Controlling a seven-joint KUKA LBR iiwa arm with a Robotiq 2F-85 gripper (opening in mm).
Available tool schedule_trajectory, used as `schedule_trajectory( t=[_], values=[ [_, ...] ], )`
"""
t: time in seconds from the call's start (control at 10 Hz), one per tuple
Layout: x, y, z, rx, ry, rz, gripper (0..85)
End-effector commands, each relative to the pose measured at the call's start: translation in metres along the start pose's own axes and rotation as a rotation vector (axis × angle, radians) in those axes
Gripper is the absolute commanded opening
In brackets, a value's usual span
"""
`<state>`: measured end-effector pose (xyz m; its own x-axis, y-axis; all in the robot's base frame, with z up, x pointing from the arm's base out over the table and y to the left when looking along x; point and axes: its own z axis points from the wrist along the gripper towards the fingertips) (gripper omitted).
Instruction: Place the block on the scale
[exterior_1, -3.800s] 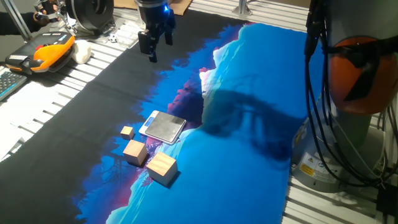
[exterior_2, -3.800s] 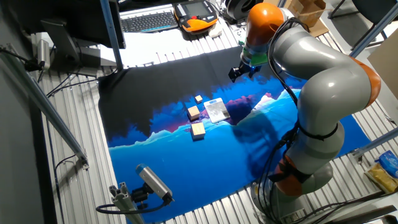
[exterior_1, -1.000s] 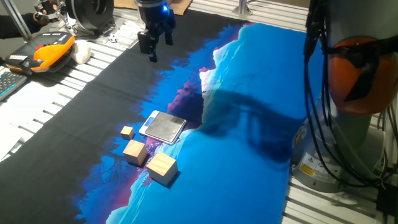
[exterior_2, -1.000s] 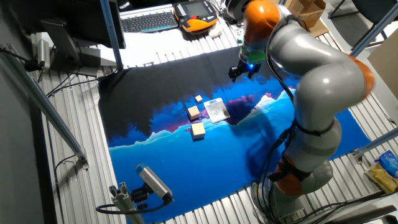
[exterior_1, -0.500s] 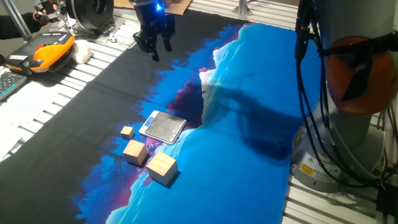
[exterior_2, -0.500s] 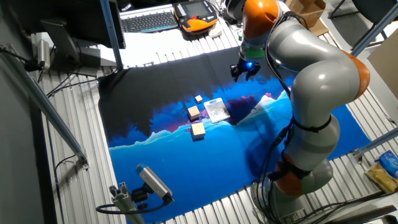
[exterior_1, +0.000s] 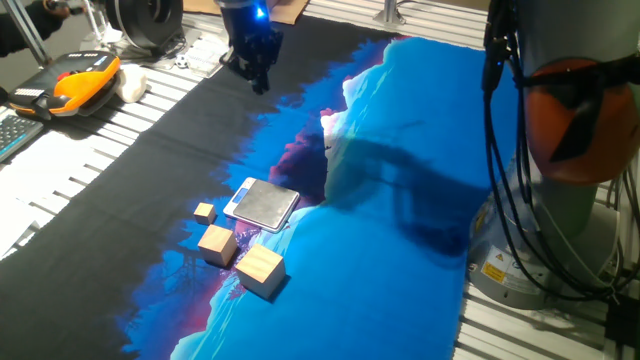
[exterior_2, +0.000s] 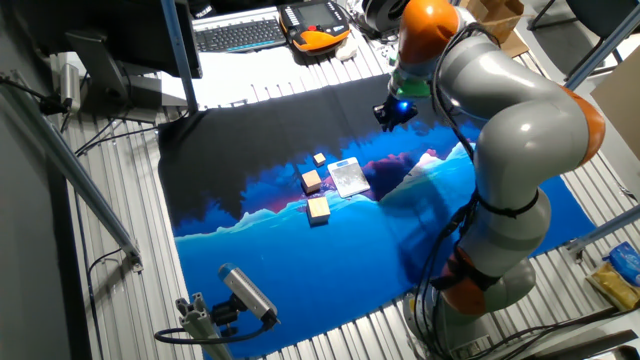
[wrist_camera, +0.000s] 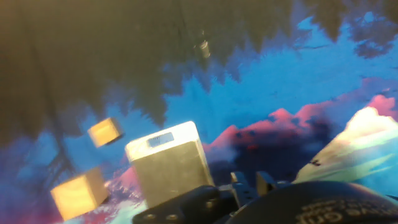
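Turning since earlier, gripper (exterior_1: 256, 72) high above black cloth, jaws empty but how far open unclear, block (exterior_1: 260, 270) and scale (exterior_1: 264, 203) unmoved.

I can't read a single word, number or brand from here. A yellow warning sticker (exterior_1: 493, 268) sits on the grey base of the arm in one fixed view, but its print is too small to make out. The thin square scale with the dark metallic top (wrist_camera: 169, 163) shows a bluish display window, blurred blank.
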<state>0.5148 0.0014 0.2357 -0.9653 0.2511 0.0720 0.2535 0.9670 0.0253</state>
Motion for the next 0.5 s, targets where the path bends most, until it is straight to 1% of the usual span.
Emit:
schedule_trajectory(
  t=[0.0,0.1,0.2,0.3,0.4],
  values=[
    [-0.0002,-0.0006,0.0000,-0.046,0.023,-0.010,0.0],
    [-0.0002,-0.0006,0.0000,-0.072,0.053,-0.026,0.0],
    [-0.0002,-0.0006,0.0000,-0.044,0.058,-0.059,0.0],
    [-0.0002,-0.0006,0.0000,-0.032,0.055,-0.061,0.0],
    [-0.0002,-0.0006,0.0000,0.010,0.013,-0.048,0.0]
  ],
)
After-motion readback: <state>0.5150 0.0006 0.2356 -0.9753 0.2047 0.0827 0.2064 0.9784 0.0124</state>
